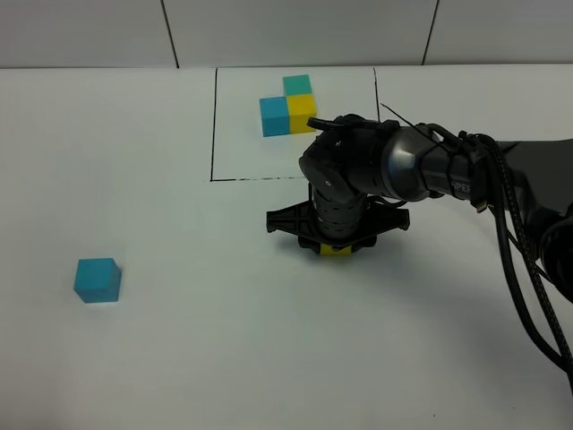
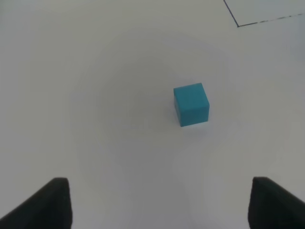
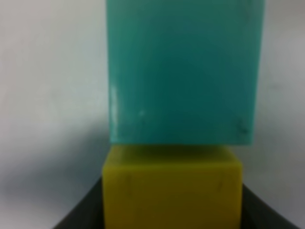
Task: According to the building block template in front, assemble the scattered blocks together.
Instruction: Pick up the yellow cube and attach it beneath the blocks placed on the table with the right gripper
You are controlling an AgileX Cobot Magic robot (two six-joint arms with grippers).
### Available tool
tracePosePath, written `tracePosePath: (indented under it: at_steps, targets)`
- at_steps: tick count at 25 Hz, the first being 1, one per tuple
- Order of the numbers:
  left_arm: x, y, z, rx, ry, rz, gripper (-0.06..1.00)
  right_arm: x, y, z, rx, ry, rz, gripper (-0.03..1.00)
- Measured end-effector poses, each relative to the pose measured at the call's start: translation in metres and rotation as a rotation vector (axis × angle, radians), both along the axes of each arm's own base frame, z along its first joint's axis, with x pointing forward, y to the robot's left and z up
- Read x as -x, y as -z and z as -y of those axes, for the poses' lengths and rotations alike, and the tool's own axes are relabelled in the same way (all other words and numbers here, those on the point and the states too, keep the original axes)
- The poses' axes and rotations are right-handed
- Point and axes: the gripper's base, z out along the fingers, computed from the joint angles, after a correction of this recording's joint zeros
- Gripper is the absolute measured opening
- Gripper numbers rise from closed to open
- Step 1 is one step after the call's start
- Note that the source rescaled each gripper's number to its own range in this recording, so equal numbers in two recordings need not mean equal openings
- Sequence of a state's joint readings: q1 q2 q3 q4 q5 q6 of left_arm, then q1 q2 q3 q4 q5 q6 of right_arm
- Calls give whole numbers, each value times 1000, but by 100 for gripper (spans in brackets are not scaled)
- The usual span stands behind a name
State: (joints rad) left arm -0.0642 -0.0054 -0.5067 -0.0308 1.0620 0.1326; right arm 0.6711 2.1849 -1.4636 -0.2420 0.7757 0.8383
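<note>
White table (image 1: pixel 179 358), pale panelled wall (image 1: pixel 295 31) behind. The template (image 1: pixel 288 106) sits at the far side inside a black outline (image 1: pixel 215 125). The blue cube (image 1: pixel 97 279) is alone, near left. From above, the right gripper (image 1: pixel 337 242) is clamped on the yellow cube (image 1: pixel 336 253) mid-table. Only its wrist view shows the teal cube (image 3: pixel 183 71) touching the yellow one. Only the left wrist view shows the left gripper (image 2: pixel 159 202), spread wide and empty, with the blue cube ahead.
</note>
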Motion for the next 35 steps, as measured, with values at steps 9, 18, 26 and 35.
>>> tracePosePath:
  at_steps: [9,18,26,35]
  targets:
    - [0,0,0,0,0,0,86,-2,0,1,23,-23,18,1]
    - [0,0,0,0,0,0,86,-2,0,1,25,-27,18,1]
    - [0,0,0,0,0,0,86,-2,0,2,22,-23,18,1]
    - [0,0,0,0,0,0,86,-2,0,2,21,-23,18,1]
